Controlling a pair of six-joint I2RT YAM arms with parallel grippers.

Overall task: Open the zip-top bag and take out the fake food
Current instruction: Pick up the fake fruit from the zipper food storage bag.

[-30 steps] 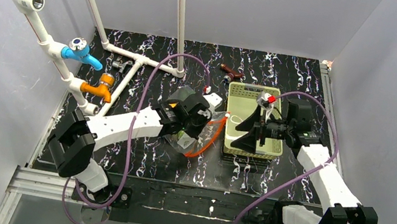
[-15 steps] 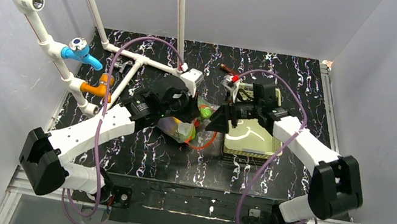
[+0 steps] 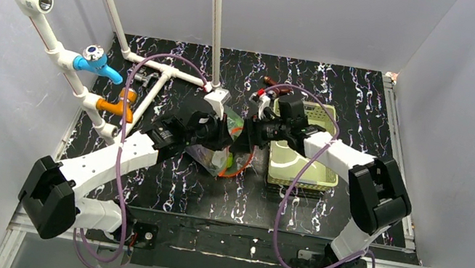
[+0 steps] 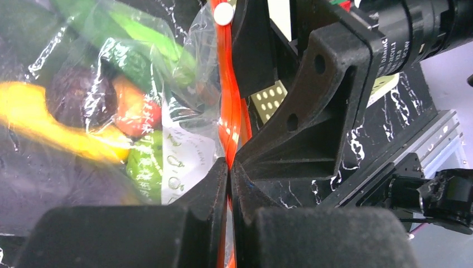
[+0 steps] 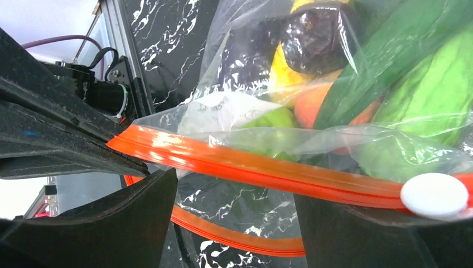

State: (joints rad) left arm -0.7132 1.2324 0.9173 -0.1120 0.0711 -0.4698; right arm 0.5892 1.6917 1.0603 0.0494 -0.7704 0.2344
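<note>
Left gripper clamped on the zipper strip of the zip-top bag, right gripper gaping around that strip; next up: pinch, pull open.

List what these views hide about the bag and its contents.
- Top view: left hand and right hand cover most of the zip-top bag; its mouth is hidden.
- Left wrist view: the fake food is blurred behind crinkled plastic, cut off at the left edge.
- Right wrist view: the zipper strip vanishes behind black fingers; how far it is open is unclear.
</note>
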